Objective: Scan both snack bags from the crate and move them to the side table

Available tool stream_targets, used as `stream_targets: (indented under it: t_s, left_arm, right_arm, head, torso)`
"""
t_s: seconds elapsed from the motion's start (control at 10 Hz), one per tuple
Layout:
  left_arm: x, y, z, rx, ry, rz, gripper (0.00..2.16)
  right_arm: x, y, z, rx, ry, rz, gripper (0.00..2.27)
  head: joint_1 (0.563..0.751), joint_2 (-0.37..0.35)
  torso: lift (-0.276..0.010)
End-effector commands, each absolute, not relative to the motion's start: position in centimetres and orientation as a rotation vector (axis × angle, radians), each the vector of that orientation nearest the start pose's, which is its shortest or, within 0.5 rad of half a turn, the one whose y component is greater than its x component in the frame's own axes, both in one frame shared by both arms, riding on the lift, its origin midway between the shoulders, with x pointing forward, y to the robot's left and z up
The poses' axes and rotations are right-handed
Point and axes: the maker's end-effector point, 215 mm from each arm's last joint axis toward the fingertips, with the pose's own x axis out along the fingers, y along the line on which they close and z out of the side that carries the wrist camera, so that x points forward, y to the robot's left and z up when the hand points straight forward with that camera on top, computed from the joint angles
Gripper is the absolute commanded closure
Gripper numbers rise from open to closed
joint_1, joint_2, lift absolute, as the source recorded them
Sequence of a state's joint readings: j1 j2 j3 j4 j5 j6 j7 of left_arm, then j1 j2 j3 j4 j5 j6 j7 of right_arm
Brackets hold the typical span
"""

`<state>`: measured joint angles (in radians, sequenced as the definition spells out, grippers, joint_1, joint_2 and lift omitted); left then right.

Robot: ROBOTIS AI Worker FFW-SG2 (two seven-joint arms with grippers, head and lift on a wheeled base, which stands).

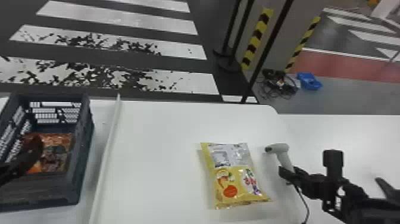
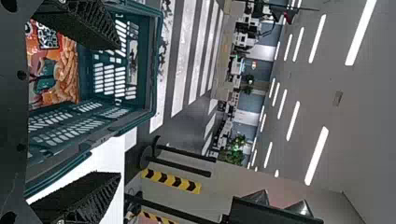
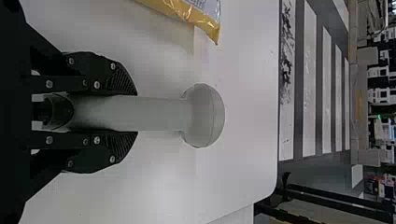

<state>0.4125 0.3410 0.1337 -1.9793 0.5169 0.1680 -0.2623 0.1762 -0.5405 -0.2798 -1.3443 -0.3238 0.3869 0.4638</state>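
1. Nearest, the robot's right gripper (image 3: pixel 136 113) has both black fingers closed around the handle of a pale grey scanner (image 3: pixel 203 116), its head free, beside the yellow snack bag (image 1: pixel 235 175).
2. That bag lies flat on the white worktop (image 1: pixel 160 149), its silver panel (image 1: pixel 229 155) face up; scanning it looks like the step in hand.
3. To scan well, the scanner's nose should tip down towards the silver panel – held just above, never pressing or pushing the bag – with the grip snug and the cord (image 1: pixel 305 204) slack.
4. The left gripper (image 2: pixel 119 111), fingers spread and empty, is at the dark crate (image 1: pixel 82 143), where an orange snack bag (image 1: pixel 56 152) lies. Reaching in calls for care: a finger could catch the wall.
5. Counted: two snack bags in sight, one on the worktop and one in the crate; one crate; one scanner; two grippers.
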Motion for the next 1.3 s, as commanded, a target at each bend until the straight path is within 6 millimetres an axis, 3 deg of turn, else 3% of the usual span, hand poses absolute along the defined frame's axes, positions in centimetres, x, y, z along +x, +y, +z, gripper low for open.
stream_targets:
  t_s: [0.0, 0.1, 0.3, 0.4, 0.7, 1.0, 1.2]
  left_arm:
    - [47.0, 27.8, -34.5, -0.167, 0.133, -0.290, 0.02]
    - [47.0, 27.8, -34.4, -0.165, 0.132, -0.290, 0.02]
    - [47.3, 28.2, -34.5, -0.160, 0.129, -0.286, 0.02]
    - [47.5, 28.2, -34.3, -0.160, 0.124, -0.286, 0.02]
    - [48.0, 27.6, -33.8, -0.152, 0.112, -0.300, 0.02]
    - [47.9, 27.7, -33.8, -0.155, 0.106, -0.303, 0.02]
    - [47.8, 27.7, -33.8, -0.157, 0.102, -0.304, 0.02]
  right_arm:
    - [44.8, -51.5, -50.9, 0.025, 0.617, 0.066, 2.22]
    - [44.2, -50.8, -49.5, 0.036, 0.630, 0.062, 2.22]
    - [42.6, -46.1, -45.8, 0.105, 0.662, 0.098, 2.22]
    - [41.0, -42.8, -44.8, 0.094, 0.706, 0.130, 2.22]
    - [38.5, -37.3, -43.3, 0.061, 0.760, 0.187, 2.22]
    - [38.8, -34.9, -42.3, 0.066, 0.742, 0.211, 2.22]
    - [41.5, -34.3, -43.9, 0.030, 0.726, 0.201, 2.22]
  head:
    - [0.695, -0.286]
    - [0.695, -0.285]
    - [0.695, -0.268]
    - [0.695, -0.243]
    - [0.695, -0.167]
    - [0.695, -0.116]
    - [0.695, -0.094]
  torso:
    - [-0.095]
    - [-0.095]
    - [-0.095]
    - [-0.095]
    - [-0.095]
    - [-0.095]
    - [-0.095]
